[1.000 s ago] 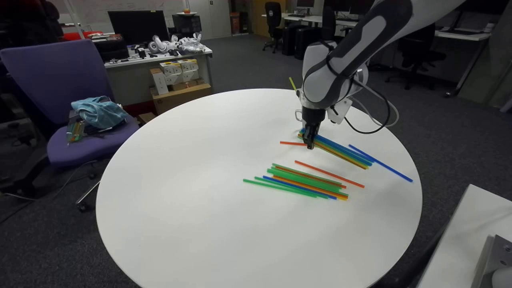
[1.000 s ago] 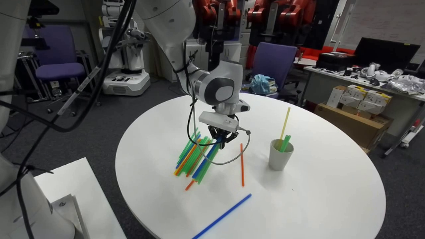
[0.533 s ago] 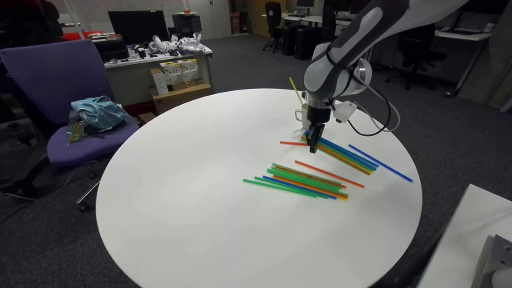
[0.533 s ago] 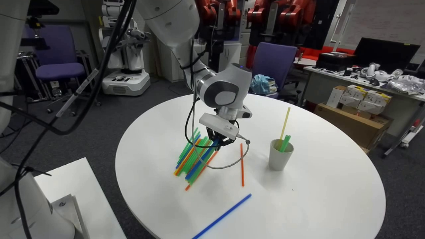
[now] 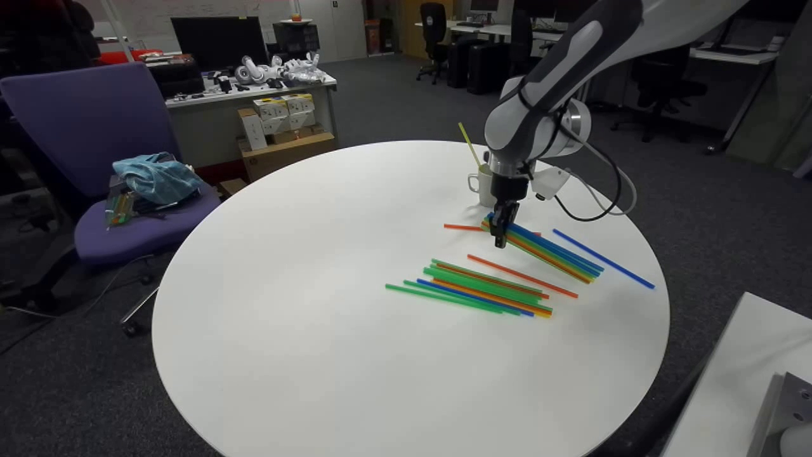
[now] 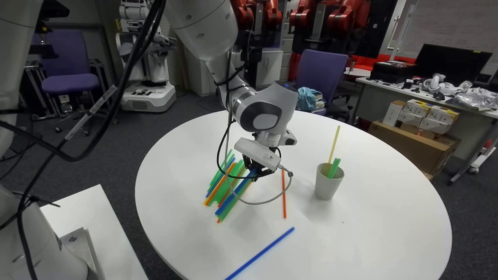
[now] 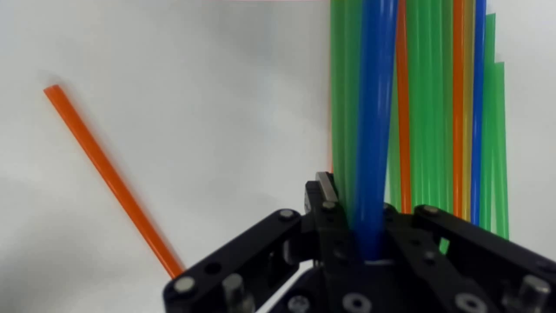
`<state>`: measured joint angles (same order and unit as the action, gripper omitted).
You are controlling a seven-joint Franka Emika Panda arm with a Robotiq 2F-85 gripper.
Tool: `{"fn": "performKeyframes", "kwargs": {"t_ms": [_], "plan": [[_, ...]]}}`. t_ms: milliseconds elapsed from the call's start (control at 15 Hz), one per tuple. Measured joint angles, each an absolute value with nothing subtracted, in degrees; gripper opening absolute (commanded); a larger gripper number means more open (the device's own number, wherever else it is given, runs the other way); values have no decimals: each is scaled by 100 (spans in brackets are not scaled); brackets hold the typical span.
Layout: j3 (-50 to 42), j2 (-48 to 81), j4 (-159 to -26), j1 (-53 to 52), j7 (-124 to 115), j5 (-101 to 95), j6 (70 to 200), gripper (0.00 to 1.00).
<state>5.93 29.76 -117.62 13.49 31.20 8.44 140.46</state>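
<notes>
Blue and green drinking straws (image 7: 374, 113) were gripped as one bundle between the nearly closed jaws of the gripper (image 7: 356, 204), their ends jutting past it. In the wrist view, a row of mixed-colour straws (image 7: 428, 108) lay right of the jaws and a loose orange straw (image 7: 114, 178) lay left of them; in an exterior view, a pale mug (image 6: 326, 188) holding a yellow straw (image 6: 334, 144) and green straws (image 6: 334, 168) stood apart, right of the jaws.

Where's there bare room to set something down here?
Largest: the round white table between the purple fabric chair and the flat row of coloured plastic straws. More: from the tapered white mug toward the brown cardboard box. Crowded: around the black hand, its held bundle of plastic straws, and that row.
</notes>
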Motion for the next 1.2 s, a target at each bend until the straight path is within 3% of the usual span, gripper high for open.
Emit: {"fn": "performKeyframes", "kwargs": {"t_ms": [600,733,800,933,1067,1200], "plan": [[678,3095,-11709,1334,3120,844,14059,1],[678,3105,-11709,1335,3120,844,14059,18],[678,3114,-11709,1337,3120,844,14059,31],[678,3134,-11709,1339,3119,844,14059,30],[678,3160,-11708,1343,3118,844,14059,36],[678,3191,-11708,1349,3117,844,14059,32]]}}
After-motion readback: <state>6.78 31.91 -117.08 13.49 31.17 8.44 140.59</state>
